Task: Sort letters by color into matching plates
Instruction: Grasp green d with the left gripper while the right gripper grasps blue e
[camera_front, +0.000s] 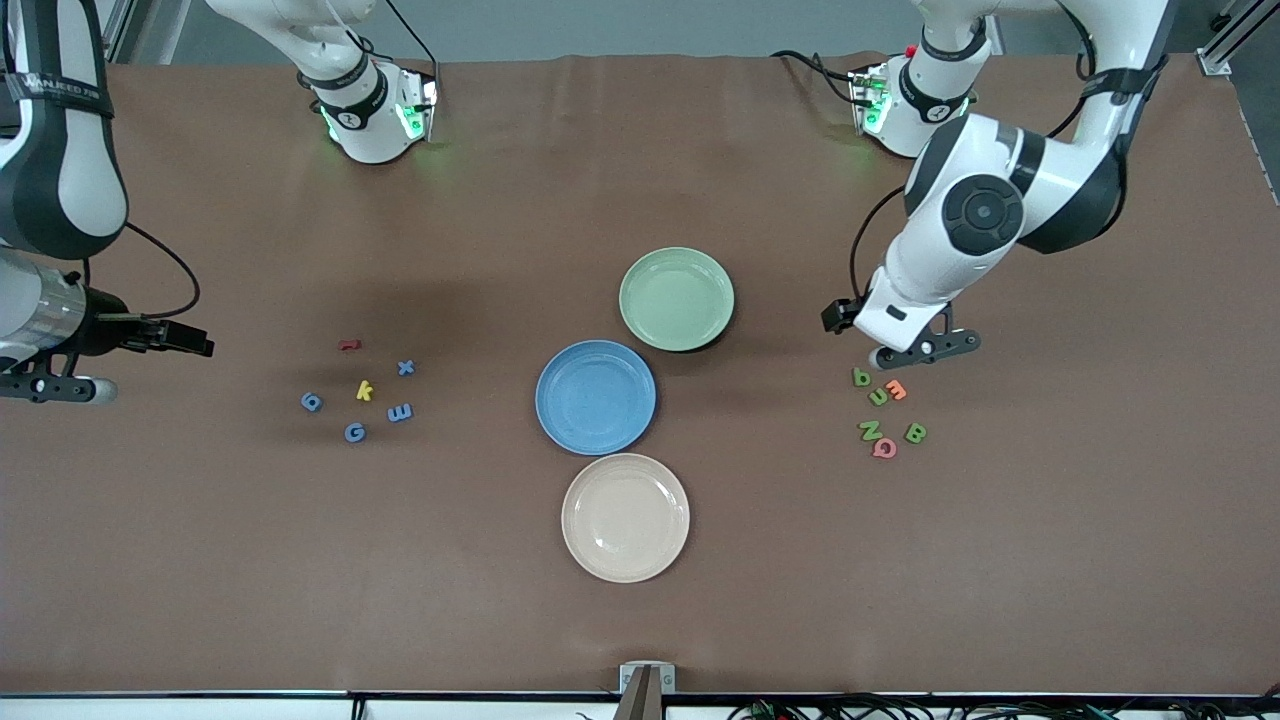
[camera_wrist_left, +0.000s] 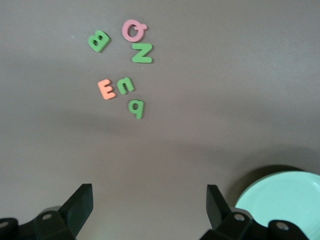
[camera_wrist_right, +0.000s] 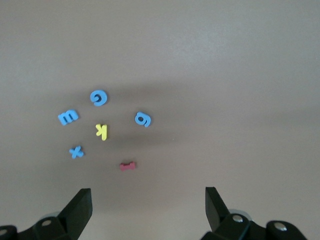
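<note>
Both arms poised before sorting: the left gripper (camera_front: 905, 352), jaws spread and empty, hangs over the bench just beside the green letters (camera_front: 884, 405), likely lining up a first pick. The right gripper (camera_wrist_right: 148, 207), also released, overlooks the blue letters (camera_front: 358, 400). The green plate (camera_front: 677, 299) and blue plate (camera_front: 595, 397) sit mid-bench, both bare

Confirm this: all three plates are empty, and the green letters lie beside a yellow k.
Not quite. The green letters lie beside an orange E and a pink Q; the yellow k sits among the blue letters, as the front view shows. All three plates are empty.
</note>
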